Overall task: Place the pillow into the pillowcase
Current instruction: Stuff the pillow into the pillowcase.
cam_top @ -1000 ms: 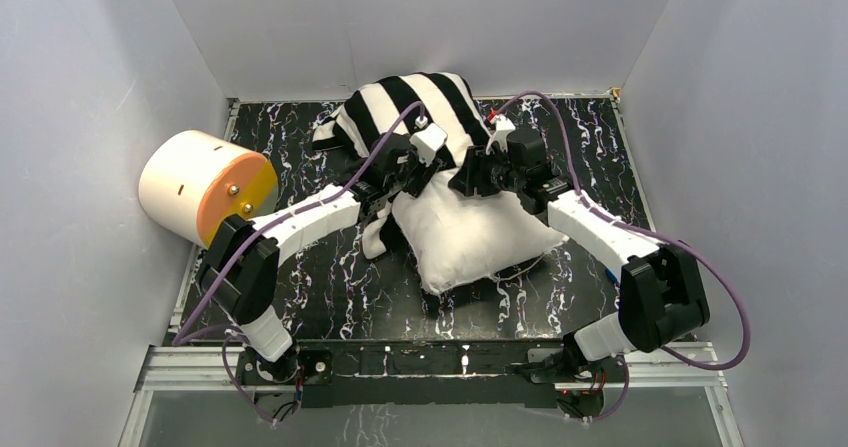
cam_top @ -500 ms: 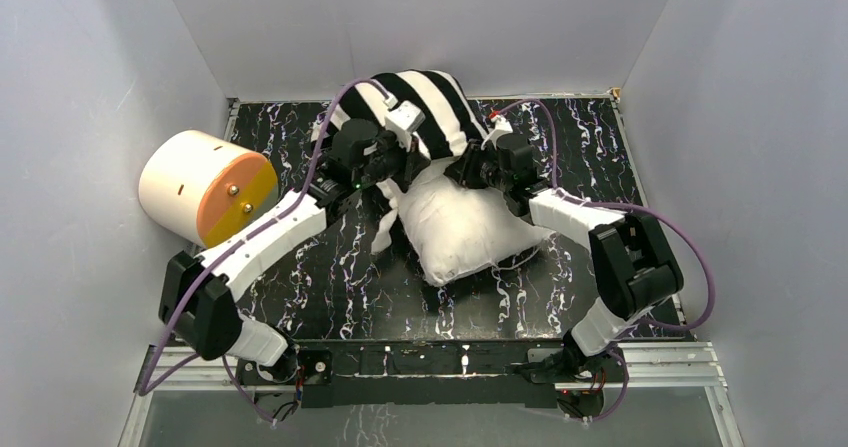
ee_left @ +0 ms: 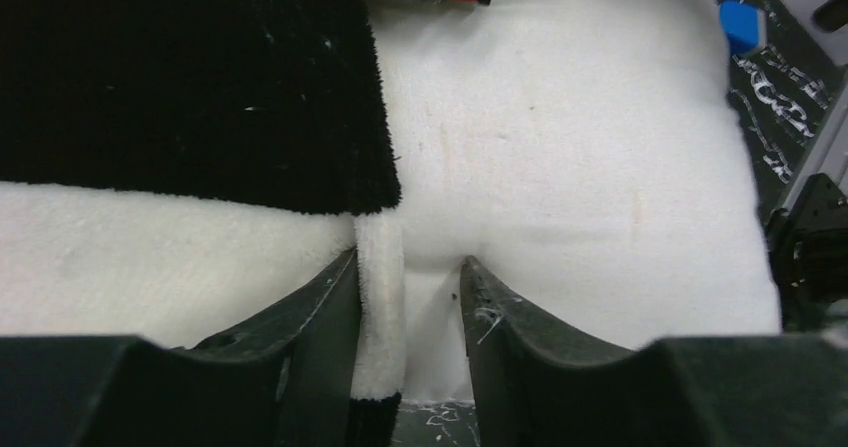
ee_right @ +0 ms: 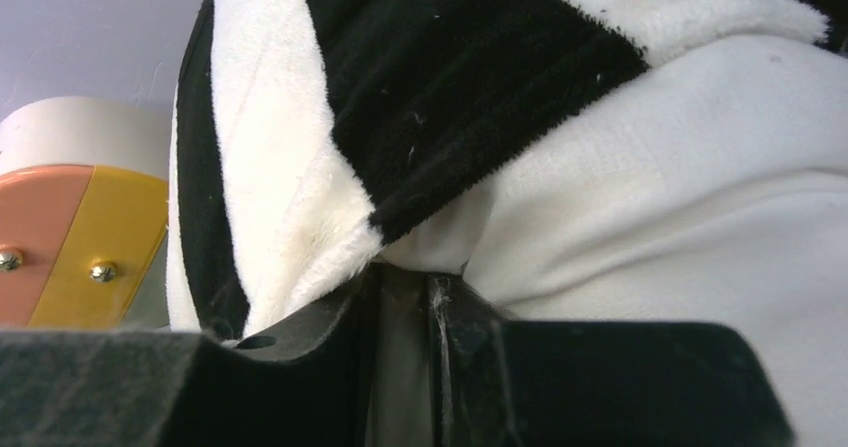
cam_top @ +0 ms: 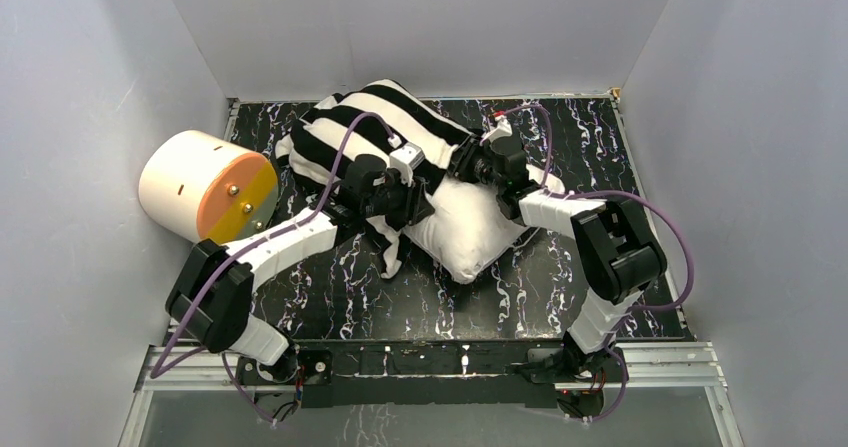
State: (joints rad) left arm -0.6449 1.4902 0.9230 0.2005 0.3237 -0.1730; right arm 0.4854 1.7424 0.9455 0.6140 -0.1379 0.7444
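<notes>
The black-and-white striped pillowcase lies at the back of the table, over the far end of the white pillow, whose near half sticks out bare. My left gripper sits at the case's mouth. In the left wrist view its jaws stand apart, with the pillowcase hem lying against the left finger and the pillow bulging in. My right gripper is at the far right of the mouth. There its jaws are nearly together, pinching fabric where the pillowcase edge meets the pillow.
A cream cylinder with an orange face stands against the left wall; it also shows in the right wrist view. White walls close in the back and both sides. A small blue tag lies near the table's edge.
The striped bundle has dropped from a raised hump and spread left across the back of the table. The left gripper moved across to the case's mouth. The right gripper has narrowed.
</notes>
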